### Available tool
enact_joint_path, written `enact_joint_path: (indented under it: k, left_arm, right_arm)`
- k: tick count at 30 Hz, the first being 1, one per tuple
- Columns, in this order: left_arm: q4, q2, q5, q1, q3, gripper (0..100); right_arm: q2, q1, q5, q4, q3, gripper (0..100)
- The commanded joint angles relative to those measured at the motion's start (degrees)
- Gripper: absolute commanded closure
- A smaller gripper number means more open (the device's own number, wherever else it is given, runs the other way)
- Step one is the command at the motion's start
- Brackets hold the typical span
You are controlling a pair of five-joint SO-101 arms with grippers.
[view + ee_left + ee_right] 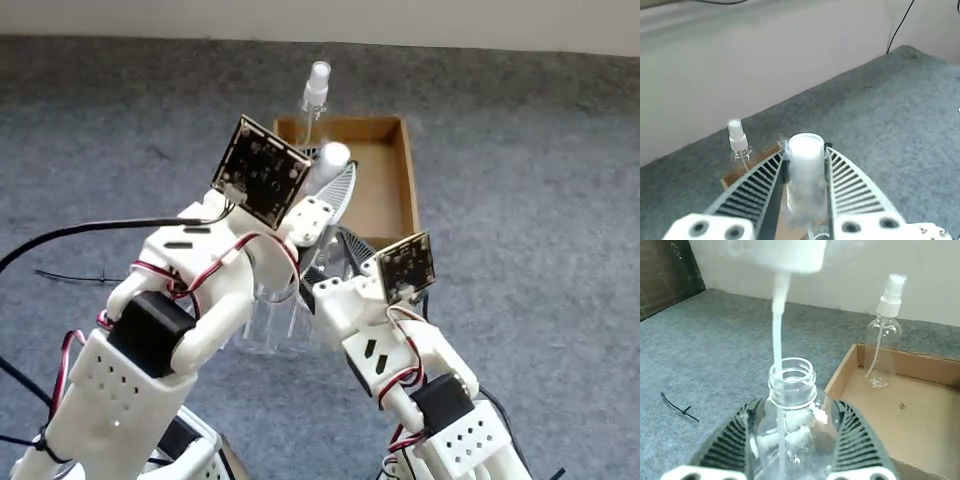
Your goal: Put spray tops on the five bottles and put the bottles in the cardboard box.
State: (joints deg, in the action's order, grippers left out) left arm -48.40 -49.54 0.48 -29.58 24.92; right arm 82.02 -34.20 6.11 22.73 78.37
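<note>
My left gripper [805, 152] is shut on a white spray top [805, 165] and holds it above the open bottle. The top's thin tube [779, 315] hangs down through the neck of a clear bottle [792, 390], and my right gripper [792, 412] is shut on that bottle's body. In the high view the spray top [331, 156] sits over the left side of the cardboard box [392, 190]. One finished bottle [315, 95] with a spray top stands upright in the box's far corner; it is the bottle [883, 335] beyond the one I hold.
More clear bottles [272, 322] stand on the grey carpet between the two arms, partly hidden by them. A black cable tie [677, 407] lies on the carpet beside the left arm. The floor of the box [905, 405] is bare apart from the one bottle.
</note>
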Motion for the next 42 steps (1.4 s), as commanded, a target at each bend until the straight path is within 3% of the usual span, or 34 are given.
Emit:
enact_joint_path:
  k: [1, 4, 10, 15, 25, 35, 42]
  left_arm:
    - [-0.5, -2.2, -2.6, 0.7, 1.9, 99]
    - [-0.6, -2.2, -6.6, 0.7, 4.1, 99]
    - [-1.5, -2.8, -6.9, 0.8, 5.7, 98]
    - [-10.4, -2.3, -6.7, 0.8, 0.5, 85]
    - [-12.0, -2.2, -6.7, 4.4, -10.0, 87]
    - [-17.1, -2.2, -6.8, 4.1, -9.7, 88]
    - [-11.4, -2.2, -6.9, 4.2, -2.0, 88]
  right_arm:
    - [1.0, 1.5, 0.1, 0.0, -1.4, 99.5]
    - [1.0, 1.5, -0.4, 0.1, -1.4, 99.5]
    - [1.0, 1.7, -0.4, 0.1, -1.4, 99.5]
    - [1.0, 1.9, -0.4, 0.1, -1.3, 99.5]
    - [1.0, 2.0, -0.4, 0.3, -0.9, 99.5]
    - [1.0, 2.0, -1.9, 0.3, -1.0, 99.5]
    - [1.0, 1.6, -6.0, 0.3, -1.3, 99.5]
